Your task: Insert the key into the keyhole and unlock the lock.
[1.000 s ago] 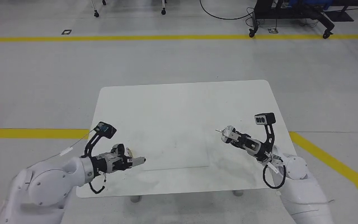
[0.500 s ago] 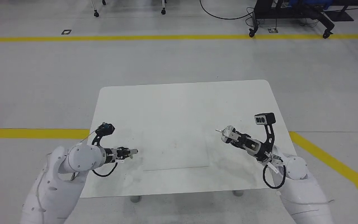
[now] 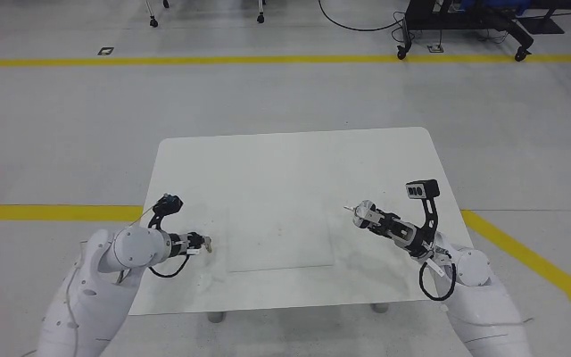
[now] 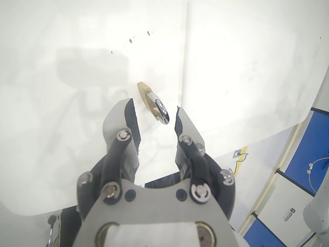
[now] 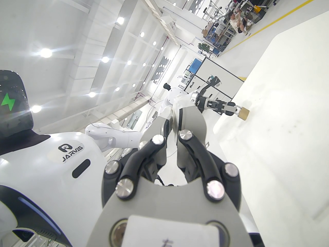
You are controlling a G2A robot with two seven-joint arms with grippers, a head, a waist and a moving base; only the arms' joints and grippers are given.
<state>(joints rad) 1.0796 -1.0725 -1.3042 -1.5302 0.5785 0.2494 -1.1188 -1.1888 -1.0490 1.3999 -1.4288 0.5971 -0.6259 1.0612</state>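
Over by the left front part of the white table, the left gripper sits low with its jaws apart. The brass padlock lies between and just ahead of its fingertips, the silver shackle pointing back toward the gripper, with a gap visible on either side. Well apart from it, above the right side of the table, the right gripper hangs with its fingers pressed together. A thin sliver that looks like the key pokes out of its tip, aimed across toward the padlock.
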